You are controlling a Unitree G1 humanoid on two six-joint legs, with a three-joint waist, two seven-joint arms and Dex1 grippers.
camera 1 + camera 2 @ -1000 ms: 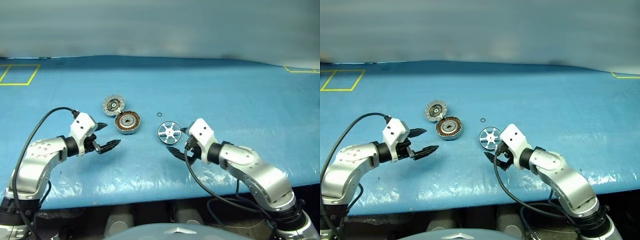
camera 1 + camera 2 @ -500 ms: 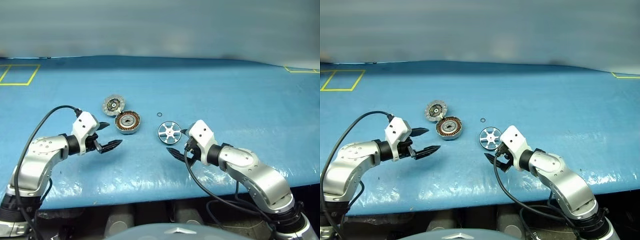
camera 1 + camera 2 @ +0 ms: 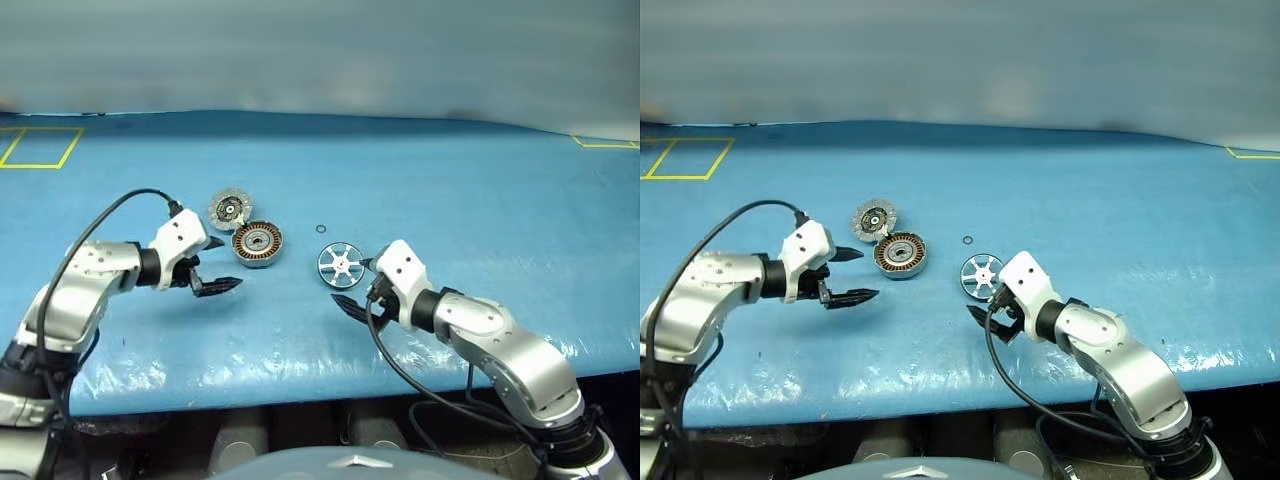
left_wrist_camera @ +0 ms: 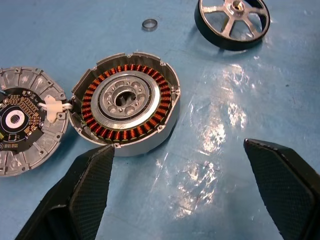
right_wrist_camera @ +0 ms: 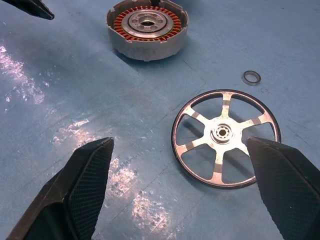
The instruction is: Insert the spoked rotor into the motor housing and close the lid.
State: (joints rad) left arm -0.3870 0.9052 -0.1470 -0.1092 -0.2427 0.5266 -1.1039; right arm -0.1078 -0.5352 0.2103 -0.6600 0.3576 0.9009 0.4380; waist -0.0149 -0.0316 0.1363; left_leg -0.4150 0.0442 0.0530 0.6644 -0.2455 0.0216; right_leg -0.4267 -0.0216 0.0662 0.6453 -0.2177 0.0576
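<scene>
The motor housing [image 3: 257, 244], a grey cup with copper windings, lies open side up on the blue table. The lid [image 3: 229, 209] lies flat beside it, inner face up, joined to it by a small white piece [image 4: 54, 107]. The spoked rotor [image 3: 340, 264], a silver six-spoke wheel, lies flat to the right of the housing. My left gripper [image 3: 228, 263] hovers open just left of the housing, holding nothing. Just on the near side of the rotor, my right gripper [image 5: 180, 142] is open and empty.
A small metal ring [image 3: 319, 229] lies on the table beyond the rotor and the housing. Yellow tape marks [image 3: 35, 148] sit at the far left and far right. The blue table [image 3: 480, 200] stretches wide behind the parts; its front edge runs below both arms.
My left gripper has barely shifted, but its wrist has rolled. The right arm and all the parts have stayed put.
</scene>
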